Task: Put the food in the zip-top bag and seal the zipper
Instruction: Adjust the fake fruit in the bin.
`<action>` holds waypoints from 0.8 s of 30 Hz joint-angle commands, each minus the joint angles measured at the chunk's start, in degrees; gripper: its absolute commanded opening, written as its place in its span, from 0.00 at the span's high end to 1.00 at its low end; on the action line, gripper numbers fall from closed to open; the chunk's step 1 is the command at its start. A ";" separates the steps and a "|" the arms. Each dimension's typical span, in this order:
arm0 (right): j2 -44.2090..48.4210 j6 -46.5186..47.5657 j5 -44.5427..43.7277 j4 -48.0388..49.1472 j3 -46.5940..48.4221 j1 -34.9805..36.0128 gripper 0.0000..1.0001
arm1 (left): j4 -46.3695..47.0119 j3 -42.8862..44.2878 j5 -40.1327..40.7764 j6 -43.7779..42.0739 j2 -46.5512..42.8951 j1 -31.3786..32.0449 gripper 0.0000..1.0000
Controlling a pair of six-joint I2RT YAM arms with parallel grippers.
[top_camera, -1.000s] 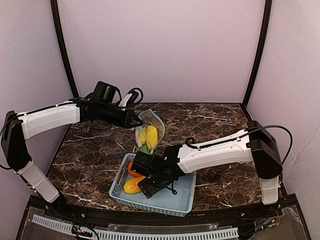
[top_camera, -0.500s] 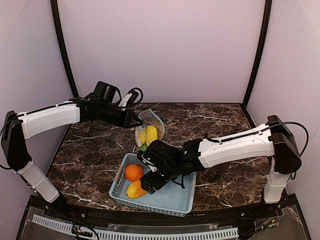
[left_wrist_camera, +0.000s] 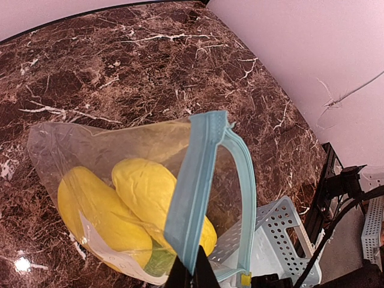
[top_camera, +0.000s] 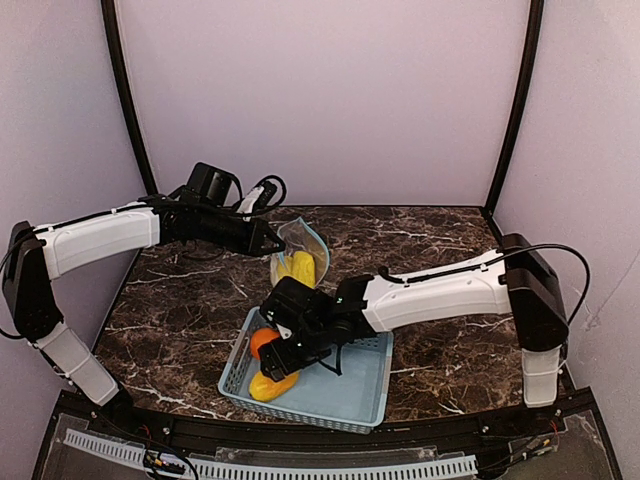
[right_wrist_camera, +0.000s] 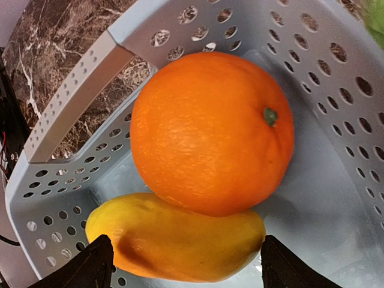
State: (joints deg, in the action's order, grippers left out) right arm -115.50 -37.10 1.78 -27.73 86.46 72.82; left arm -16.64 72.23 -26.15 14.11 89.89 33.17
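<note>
Glossy, polished dark brown marble worktop [top_camera: 440,240] veined white; clear crinkly plastic zip-top bag [left_wrist_camera: 120,144] with smooth light blue zipper [left_wrist_camera: 195,192]; matt perforated pale blue plastic basket [right_wrist_camera: 72,102]; finely dimpled orange [right_wrist_camera: 210,132]; smooth, waxy yellow fruit [right_wrist_camera: 180,237].

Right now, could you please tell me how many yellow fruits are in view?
3. Two yellow fruits lie side by side inside the clear bag; a third yellow fruit lies in the blue basket, touching the orange. Others may be hidden.

Bright even light, soft shadows, glare on table [left_wrist_camera: 120,66]
</note>
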 commanded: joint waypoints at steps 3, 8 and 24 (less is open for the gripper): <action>-4.35 3.31 -0.49 -3.47 5.50 2.76 0.17 | -0.62 -0.24 -0.30 -0.64 -2.72 0.23 0.99; -2.39 4.60 3.23 -5.29 2.83 3.57 0.18 | -0.88 -0.24 0.20 -0.92 -2.87 0.19 0.99; 0.23 7.22 -2.80 -3.49 2.79 4.64 0.14 | -0.79 -0.34 0.22 -0.85 -2.01 0.17 0.99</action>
State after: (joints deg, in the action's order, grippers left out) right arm -114.13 -33.76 2.44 -34.22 87.31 76.99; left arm -16.82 72.23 -25.89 14.09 89.89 33.17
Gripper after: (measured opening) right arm 0.855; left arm 0.008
